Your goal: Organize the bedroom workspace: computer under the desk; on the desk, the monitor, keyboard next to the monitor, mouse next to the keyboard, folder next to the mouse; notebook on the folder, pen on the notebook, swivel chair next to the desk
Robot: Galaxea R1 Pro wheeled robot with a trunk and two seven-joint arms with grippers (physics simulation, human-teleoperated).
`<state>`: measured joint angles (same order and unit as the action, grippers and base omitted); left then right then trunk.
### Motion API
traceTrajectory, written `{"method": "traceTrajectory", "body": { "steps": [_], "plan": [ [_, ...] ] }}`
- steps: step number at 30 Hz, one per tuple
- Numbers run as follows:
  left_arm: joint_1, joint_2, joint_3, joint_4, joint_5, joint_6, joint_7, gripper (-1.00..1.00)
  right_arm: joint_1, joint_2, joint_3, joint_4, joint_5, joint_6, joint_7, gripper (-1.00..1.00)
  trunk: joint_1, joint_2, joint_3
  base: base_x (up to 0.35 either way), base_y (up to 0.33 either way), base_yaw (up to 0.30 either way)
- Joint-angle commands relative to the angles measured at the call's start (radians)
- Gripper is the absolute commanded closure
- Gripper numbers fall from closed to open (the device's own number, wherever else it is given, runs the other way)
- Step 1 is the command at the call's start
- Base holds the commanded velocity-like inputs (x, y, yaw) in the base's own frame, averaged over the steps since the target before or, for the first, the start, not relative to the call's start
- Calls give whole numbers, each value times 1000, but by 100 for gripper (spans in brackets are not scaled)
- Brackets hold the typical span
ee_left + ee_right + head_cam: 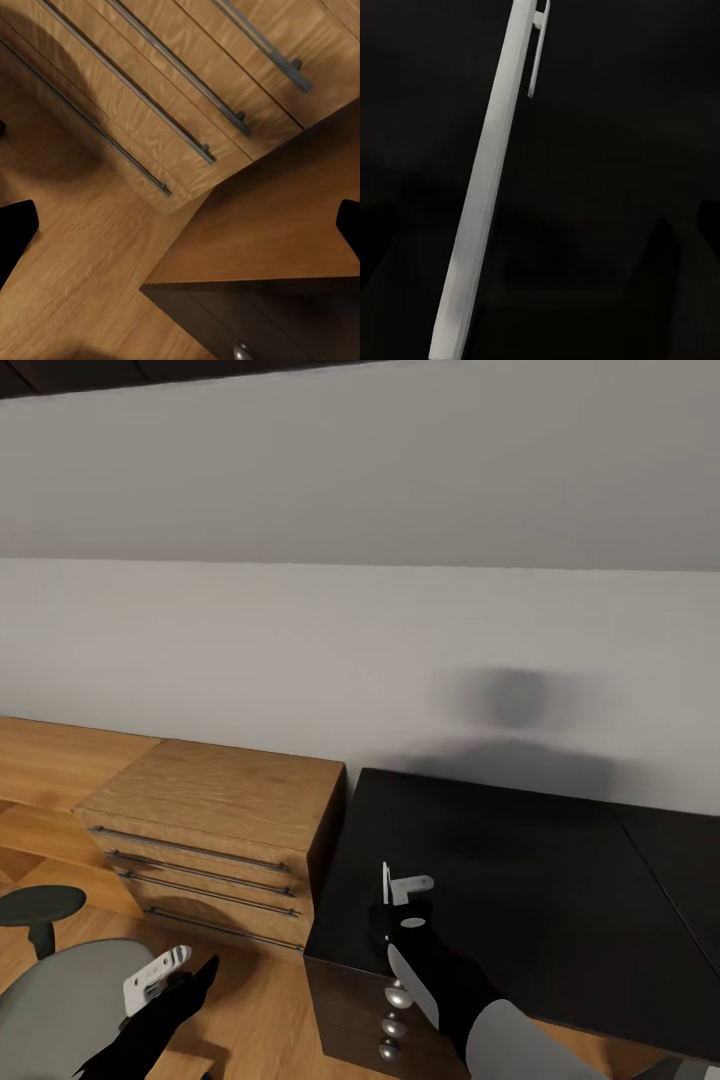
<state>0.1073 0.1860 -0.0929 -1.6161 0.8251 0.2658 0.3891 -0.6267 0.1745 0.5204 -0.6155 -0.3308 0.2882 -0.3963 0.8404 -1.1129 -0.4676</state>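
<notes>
Head view: a black table stands against a pale wall, and its visible top is bare apart from a pen and the right arm reaching over its near left corner. The right pincer hovers over that corner with the thin white pen lying on the table top beneath its open fingers. Below the corner, the table's dark drawer front carries three round silver knobs in a column; the drawers are shut, so their contents cannot be seen. Just left of the table and touching its side is a wooden chest of drawers with four long bar handles, all drawers closed. On the wooden floor at the lower left is the swivel chair, its grey seat empty where it shows, with a dark round armrest beside it. The left pincer hangs between the chair and the chest of drawers.

Left wrist view: the left pincer's two dark fingertips sit at opposite edges of the frame, spread wide and holding nothing. Beyond them are the chest's drawer fronts with bar handles, the wooden floor and a corner of the dark table with one knob.

Right wrist view: the pen runs slantwise across the frame, its clip near one end, lying on the black table top between the right pincer's open fingers.
</notes>
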Motion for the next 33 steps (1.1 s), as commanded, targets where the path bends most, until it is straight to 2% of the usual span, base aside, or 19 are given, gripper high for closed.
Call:
{"method": "traceTrajectory", "body": {
  "steps": [1,8,9,28,32,33],
  "plan": [
    [0,1,-1,-2,8,1,8,-100,-1,0,3,6,-4,9,-9,-100,0,-1,-1,0,0,0],
    [0,1,-2,-2,8,1,8,-100,-1,0,1,6,-4,9,-9,-100,0,-1,-1,0,0,0],
    [0,0,-2,-2,8,1,8,-100,-1,0,1,6,-4,9,-9,100,0,-1,-1,0,0,0],
    [0,0,-3,-2,8,3,7,-100,-1,0,1,5,-5,17,-9,100,0,-1,-1,0,0,0],
    [0,0,-4,-2,8,3,7,-100,-1,0,-4,4,-62,46,-9,100,0,-1,-1,0,0,0],
    [0,0,-5,-2,8,3,7,-100,-1,0,-6,1,-90,56,-9,100,0,-1,-1,0,0,0]
  ]
}}
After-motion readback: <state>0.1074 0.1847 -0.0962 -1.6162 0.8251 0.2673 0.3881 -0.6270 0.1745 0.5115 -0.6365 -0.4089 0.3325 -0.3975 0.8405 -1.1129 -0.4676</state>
